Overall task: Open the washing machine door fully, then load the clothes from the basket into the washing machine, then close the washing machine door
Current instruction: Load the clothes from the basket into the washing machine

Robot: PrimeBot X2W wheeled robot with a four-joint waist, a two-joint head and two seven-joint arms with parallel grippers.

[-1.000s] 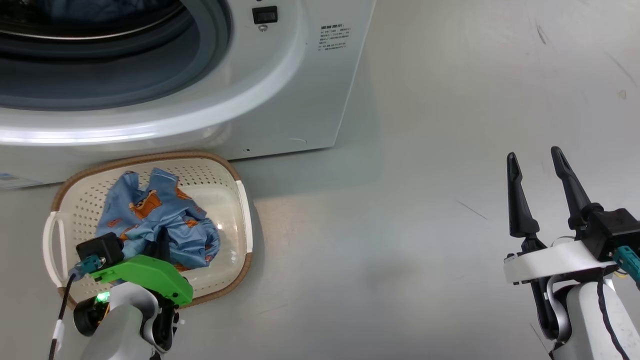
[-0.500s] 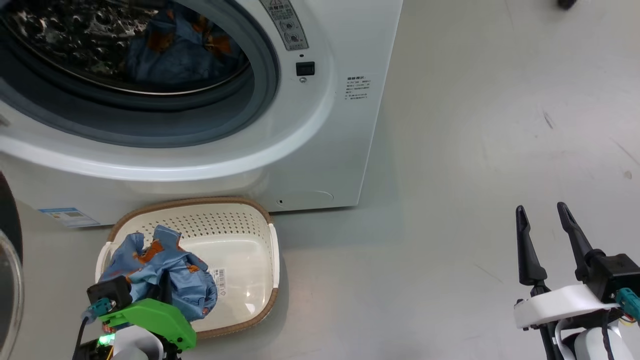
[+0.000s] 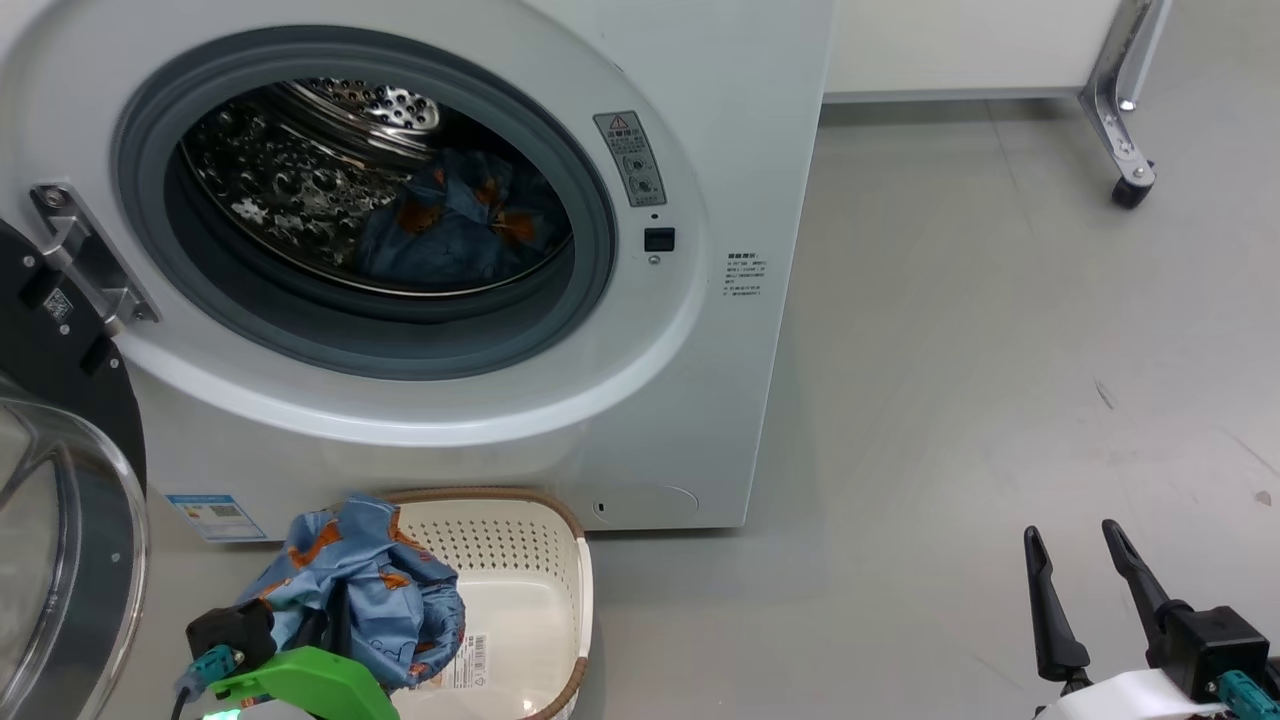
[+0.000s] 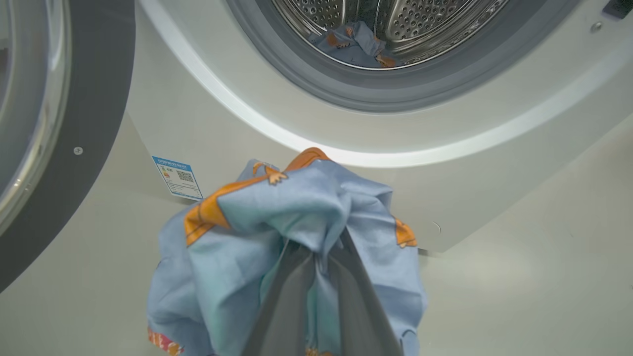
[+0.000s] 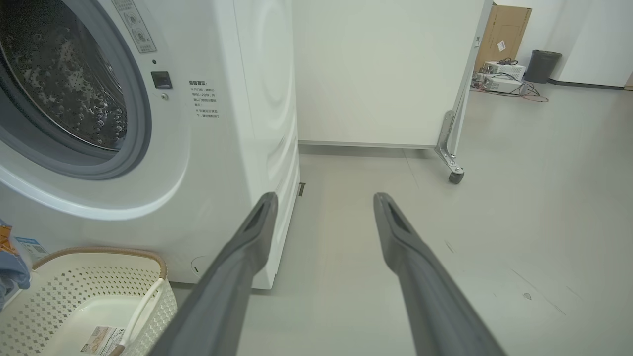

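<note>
Two pieces of light blue cloth, printed with orange-brown figures: one piece [image 4: 296,212], soft and bunched, hangs pinched between the nearly closed fingers of the left gripper [image 4: 324,247], above the left end of the basket [image 3: 520,545]; the other piece [image 3: 455,225] lies crumpled inside the drum [image 3: 300,180], glossy perforated steel. Washer [image 3: 720,120]: white, smooth, boxy; grey rubber gasket [image 3: 590,270] rings the round mouth. Door [image 3: 60,380]: stands open at the left; glossy black rim, clear bulging glass, metal hinge [image 3: 85,260]. Basket: cream perforated plastic, brown woven-look rim, rounded corners, on the grey floor [image 3: 950,350] just before the washer; a label [image 3: 465,660] lies inside. Right gripper [image 5: 325,198]: two long dark fingers spread wide, holding nothing, over bare floor.
</note>
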